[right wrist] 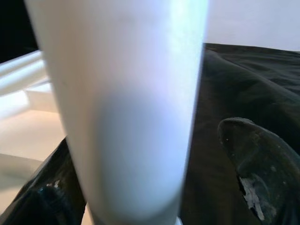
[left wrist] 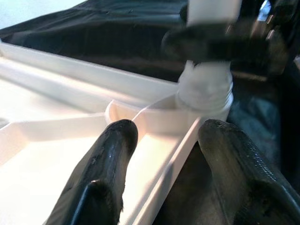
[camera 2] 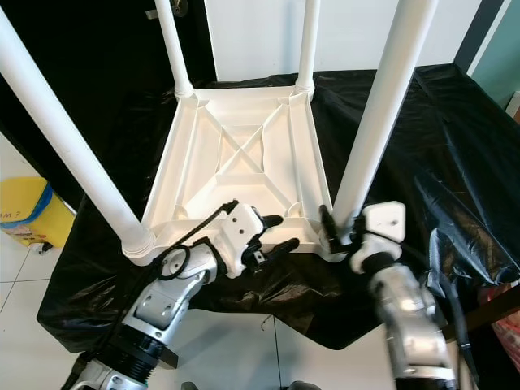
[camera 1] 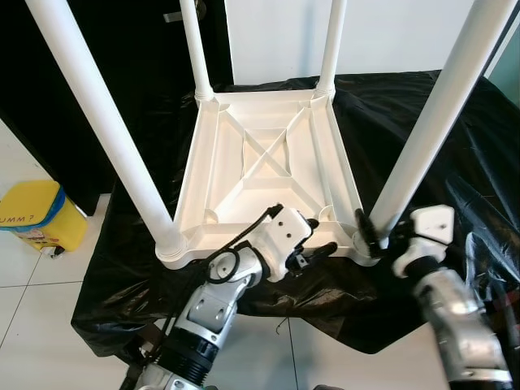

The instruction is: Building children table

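Currently: white plastic children's table, upside down on a black plastic sheet, four legs pointing up.

Underside is a shallow tray with a raised rim, ribs crossing in an X at the middle and running out to a round socket at each corner. All four white tube legs stand in their sockets: far-left leg, far-right leg, near-left leg, near-right leg. Left gripper sits at the near rim, fingers spread apart, one on each side of the rim wall, not clamping. Right gripper is at the foot of the near-right leg, fingers on either side of the tube; whether they press it cannot be told. Yellow container stands on the white tiled floor to the left.
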